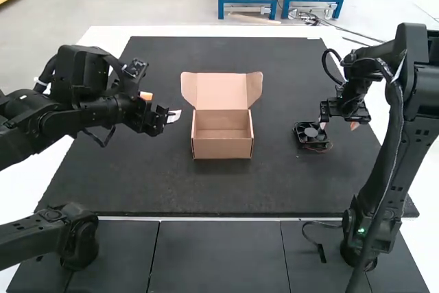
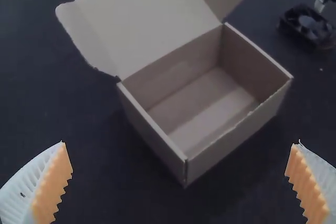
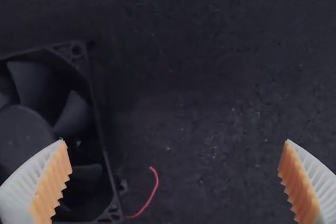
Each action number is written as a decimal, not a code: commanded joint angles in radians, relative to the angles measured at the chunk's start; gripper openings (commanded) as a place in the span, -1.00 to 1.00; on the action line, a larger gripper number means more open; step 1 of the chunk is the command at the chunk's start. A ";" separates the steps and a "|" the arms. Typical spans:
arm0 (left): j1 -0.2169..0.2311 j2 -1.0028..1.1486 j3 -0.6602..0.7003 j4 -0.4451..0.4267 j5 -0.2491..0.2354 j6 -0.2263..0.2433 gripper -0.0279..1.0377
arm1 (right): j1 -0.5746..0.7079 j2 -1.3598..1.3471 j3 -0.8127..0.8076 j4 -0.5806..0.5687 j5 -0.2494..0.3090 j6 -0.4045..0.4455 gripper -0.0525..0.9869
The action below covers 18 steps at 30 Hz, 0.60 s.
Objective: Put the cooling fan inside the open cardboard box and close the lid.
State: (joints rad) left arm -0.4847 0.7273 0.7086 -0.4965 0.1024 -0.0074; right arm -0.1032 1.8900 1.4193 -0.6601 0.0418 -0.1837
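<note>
An open cardboard box (image 1: 221, 133) stands mid-mat with its lid (image 1: 221, 90) tipped back; in the left wrist view its inside (image 2: 202, 111) holds nothing. A black cooling fan (image 1: 312, 136) lies flat on the mat to the box's right, with a thin red wire (image 3: 146, 198) beside it. My right gripper (image 1: 337, 123) hangs open just above the fan's right edge, one finger over the fan frame (image 3: 50, 145). My left gripper (image 1: 167, 116) is open, a short way left of the box and pointing toward it.
A black mat (image 1: 212, 190) covers the table, with white table edge (image 1: 20, 190) beyond it on the left. Bare mat lies in front of the box and between the box and the fan.
</note>
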 commanded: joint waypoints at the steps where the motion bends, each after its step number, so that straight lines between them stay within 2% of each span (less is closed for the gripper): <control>1: -0.008 -0.011 0.043 0.012 0.010 0.009 0.86 | -0.003 0.017 0.026 -0.007 0.012 0.012 0.84; 18: -0.009 -0.005 0.052 0.013 0.010 0.009 0.86 | -0.003 0.058 0.030 -0.007 0.012 0.010 0.84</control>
State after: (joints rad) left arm -0.4847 0.7273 0.7105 -0.4900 0.1024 -0.0074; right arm -0.1032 1.9263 1.4220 -0.6601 0.0418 -0.1829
